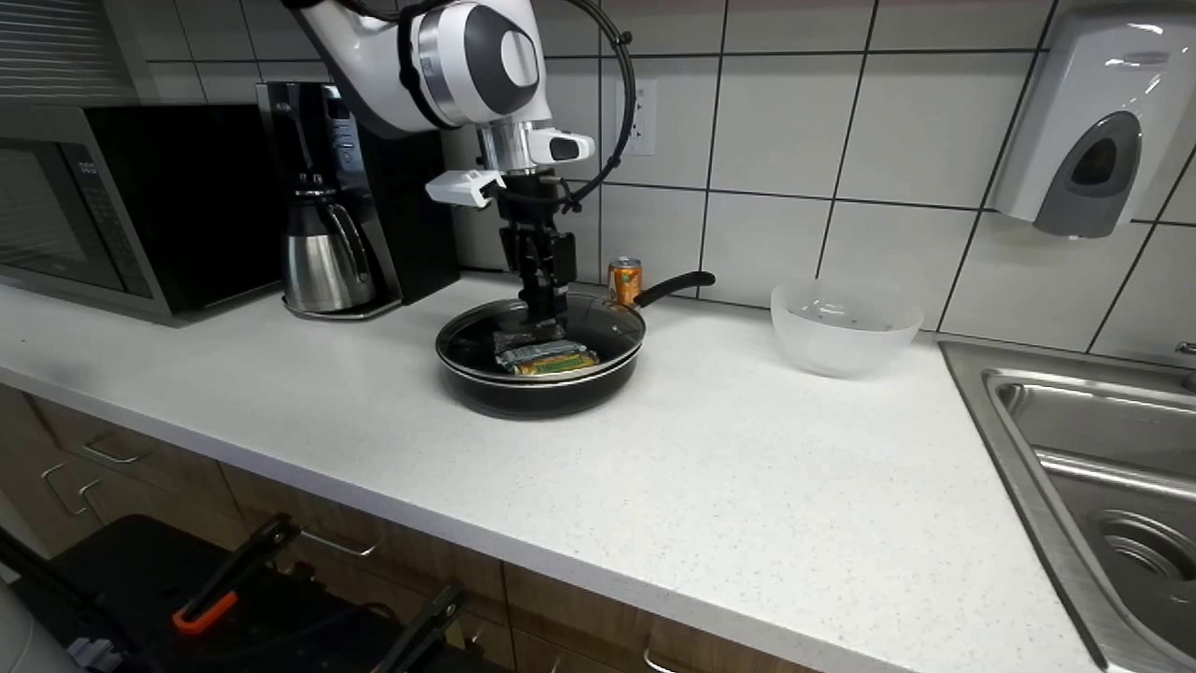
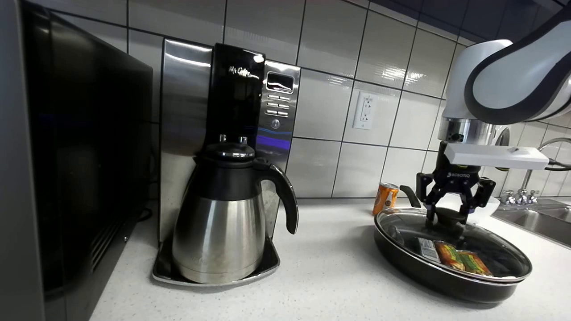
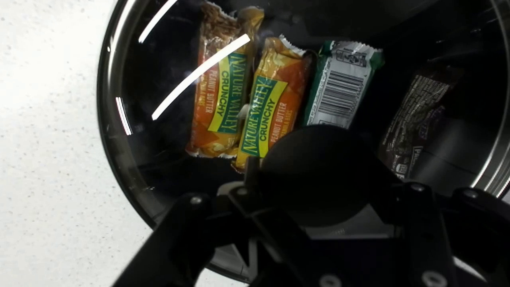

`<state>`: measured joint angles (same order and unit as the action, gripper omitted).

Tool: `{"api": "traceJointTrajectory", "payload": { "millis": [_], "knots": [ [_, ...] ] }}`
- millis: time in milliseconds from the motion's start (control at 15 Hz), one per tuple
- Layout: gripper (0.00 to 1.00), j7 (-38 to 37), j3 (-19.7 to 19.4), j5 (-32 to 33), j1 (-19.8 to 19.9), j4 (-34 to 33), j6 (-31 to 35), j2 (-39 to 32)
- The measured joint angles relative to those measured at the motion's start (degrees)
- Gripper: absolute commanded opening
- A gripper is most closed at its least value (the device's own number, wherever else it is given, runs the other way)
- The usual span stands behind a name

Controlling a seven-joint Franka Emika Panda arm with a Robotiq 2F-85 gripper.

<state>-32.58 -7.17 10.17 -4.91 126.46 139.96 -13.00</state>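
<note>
Gripper (image 2: 446, 217) at knob (image 3: 314, 173)

Fingers (image 2: 430, 213) clamped on the knob, one per side. Lid (image 2: 490, 243) lies over the pan (image 1: 537, 400). Bars (image 3: 267, 99) sit in the pan. Can (image 1: 624, 279): just beside the pan. Bowl (image 1: 846, 344): well apart from the pan.

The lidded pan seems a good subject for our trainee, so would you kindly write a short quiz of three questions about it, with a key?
1. Multiple choice: in the wrist view, what colour edges the barcode wrapper seen through the glass?
a) blue
b) green
c) pink
2. True or false: the lid lies beside the pan.
3. Short answer: which part of the lid does the tool straddle?

Key
1. b) green
2. False; the lid covers the pan.
3. The knob.
</note>
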Motion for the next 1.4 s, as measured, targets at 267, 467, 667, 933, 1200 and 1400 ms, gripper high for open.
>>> {"api": "traceJointTrajectory", "payload": {
  "millis": [267,467,667,933,1200,1400],
  "knots": [
    [0.39,-0.11,0.0,0.0,0.0,0.0,0.02,-0.01],
    [0.39,-0.57,0.0,-0.23,0.0,0.04,0.4,-0.04],
    [0.39,-0.99,-0.01,-1.08,0.02,0.2,1.19,-0.1],
    [0.45,-1.22,-0.06,-1.95,0.08,0.35,1.78,-0.26],
    [0.99,-1.47,-0.12,-2.05,0.09,0.37,1.84,-0.33],
    [1.0,-1.9,-0.19,-2.05,0.09,0.36,1.84,-0.39]
  ]
}}
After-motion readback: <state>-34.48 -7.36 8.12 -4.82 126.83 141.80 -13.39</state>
